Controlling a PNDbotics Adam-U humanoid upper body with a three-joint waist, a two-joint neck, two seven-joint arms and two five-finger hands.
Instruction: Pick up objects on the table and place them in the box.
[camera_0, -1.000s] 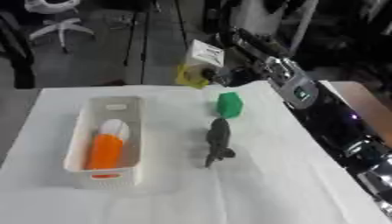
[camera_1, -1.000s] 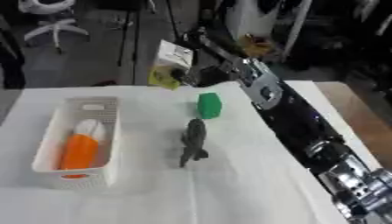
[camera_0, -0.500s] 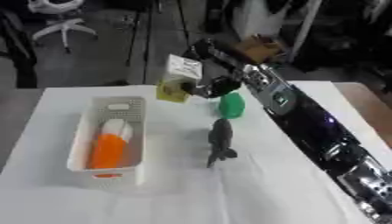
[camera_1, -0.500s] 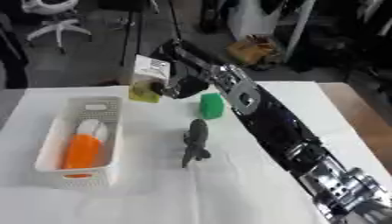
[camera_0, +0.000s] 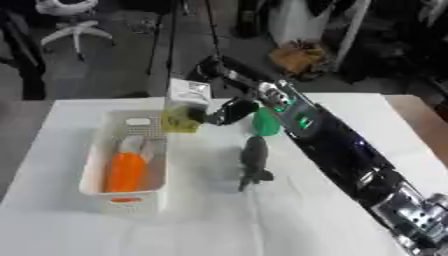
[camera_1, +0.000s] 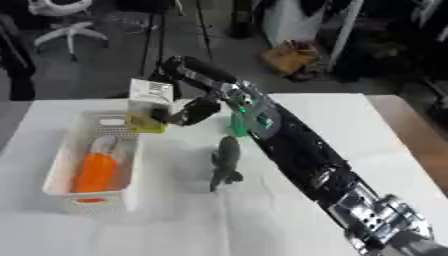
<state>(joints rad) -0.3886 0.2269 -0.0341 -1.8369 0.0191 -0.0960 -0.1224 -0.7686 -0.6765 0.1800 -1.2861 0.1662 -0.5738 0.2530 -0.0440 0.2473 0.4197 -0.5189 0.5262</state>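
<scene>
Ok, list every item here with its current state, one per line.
Carton: held in the air just right of the basket's far end.
Right hand: closed on the carton.
Basket: holds an orange bottle.
Gray toy: lying on the table.
Green item: on the table, untouched.

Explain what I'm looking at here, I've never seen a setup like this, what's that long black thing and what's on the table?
Both pictures come from the two eyes of a camera in a humanoid robot's head, looking down at a white table, so they show almost the same scene. The long black shape from the lower right is the robot's right arm. Its right hand is curled round a small white and yellow carton, held in the air just right of the far end of a white basket. The basket already holds an orange bottle-like thing and something pale beside it that I cannot make out. On the table lie a grey shark-like toy and, behind it, a green object. The left hand does not show.
</scene>
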